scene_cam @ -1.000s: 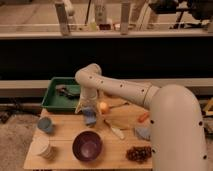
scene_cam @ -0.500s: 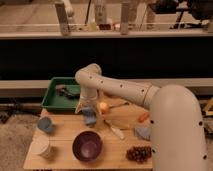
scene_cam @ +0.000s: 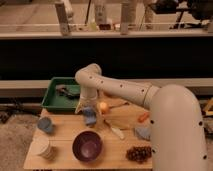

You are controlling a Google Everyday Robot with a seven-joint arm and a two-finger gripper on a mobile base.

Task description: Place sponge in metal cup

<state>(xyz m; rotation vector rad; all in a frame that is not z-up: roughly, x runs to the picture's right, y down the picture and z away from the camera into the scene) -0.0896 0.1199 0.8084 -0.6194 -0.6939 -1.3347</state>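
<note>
Gripper is hanging low over the desk, just in front of the green tray, at the back-middle of the desk. It is open above the sponge, a small blue block below the gripper, close to or touching the desk surface; cannot tell which. White arm is arching in from the right and bending down to that spot. Yellow-red round fruit is sitting just right of the sponge. Metal cup appears to be the dark thing inside the green tray, behind-left of the gripper, apart from the sponge. Light blue cup is standing at the left edge, white cup in front of it. Purple bowl is sitting front-middle. Blue-grey cloth is lying to the right, orange object behind it, dark grape-like cluster at front right. Pale utensil is lying between bowl and cloth.
</note>
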